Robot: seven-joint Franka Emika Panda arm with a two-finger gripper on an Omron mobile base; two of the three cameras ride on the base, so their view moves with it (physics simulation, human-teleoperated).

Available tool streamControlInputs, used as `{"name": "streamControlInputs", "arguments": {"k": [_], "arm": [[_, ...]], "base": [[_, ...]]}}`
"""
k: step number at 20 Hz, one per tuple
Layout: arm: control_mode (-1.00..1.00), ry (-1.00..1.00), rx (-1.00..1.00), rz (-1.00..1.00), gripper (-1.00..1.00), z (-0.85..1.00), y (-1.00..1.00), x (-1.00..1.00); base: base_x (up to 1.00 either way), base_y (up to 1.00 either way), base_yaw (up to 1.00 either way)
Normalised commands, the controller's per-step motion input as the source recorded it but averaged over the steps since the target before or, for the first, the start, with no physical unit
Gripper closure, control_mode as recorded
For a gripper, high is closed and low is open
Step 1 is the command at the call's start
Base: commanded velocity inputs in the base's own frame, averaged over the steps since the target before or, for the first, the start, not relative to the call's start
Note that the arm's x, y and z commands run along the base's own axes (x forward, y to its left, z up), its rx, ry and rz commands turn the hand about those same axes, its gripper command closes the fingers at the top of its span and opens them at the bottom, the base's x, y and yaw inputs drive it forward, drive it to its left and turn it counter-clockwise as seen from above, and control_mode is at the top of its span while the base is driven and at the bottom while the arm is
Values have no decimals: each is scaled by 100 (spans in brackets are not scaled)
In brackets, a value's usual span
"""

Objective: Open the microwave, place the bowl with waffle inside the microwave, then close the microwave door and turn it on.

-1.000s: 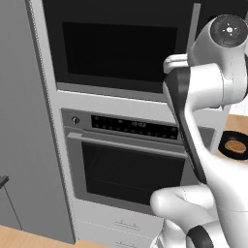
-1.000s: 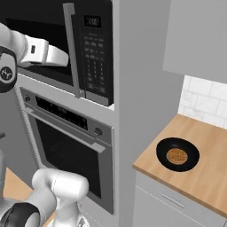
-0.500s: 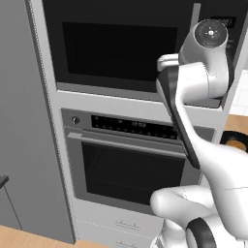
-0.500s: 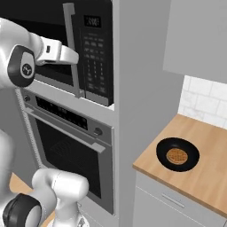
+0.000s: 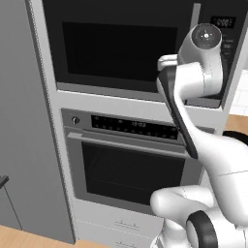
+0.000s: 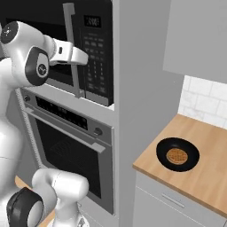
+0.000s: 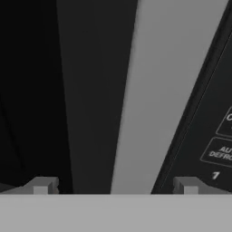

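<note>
The microwave is built in above the oven, and the microwave door is closed. Its vertical grey bar handle fills the middle of the hand view as the handle, with the keypad to its right. My gripper is open, a fingertip on each side of the handle and not touching it. In the right base view the gripper sits right at the handle. The black bowl holding the waffle rests on the wooden counter to the right.
The oven, with a horizontal handle, sits under the microwave. A tall grey cabinet side stands to the left. The wooden counter has white tiles behind it and an upper cabinet above.
The arm has swung sideways and forward. The hand has moved across the microwave door to the vertical handle. The jaws stayed open and the bowl has not moved.
</note>
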Motion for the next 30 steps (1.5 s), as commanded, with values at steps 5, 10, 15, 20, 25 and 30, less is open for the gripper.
{"name": "streamControlInputs", "arguments": {"k": [5, 10, 15, 20, 25, 30], "arm": [[-100, -1, 0, 0, -100, -7, -10, 39], [-100, -2, 0, -1, 100, -9, 0, 31], [-100, -18, -1, 0, 100, -48, 8, 24], [-100, -13, -1, 2, 100, -68, 24, 88], [-100, -15, 0, 11, 100, -24, 84, 26], [-100, -5, 1, 12, 100, 0, 100, 0]], "base": [[0, 0, 0], [0, 0, 0], [0, 0, 0], [0, 0, 0], [0, 0, 0], [0, 0, 0]]}}
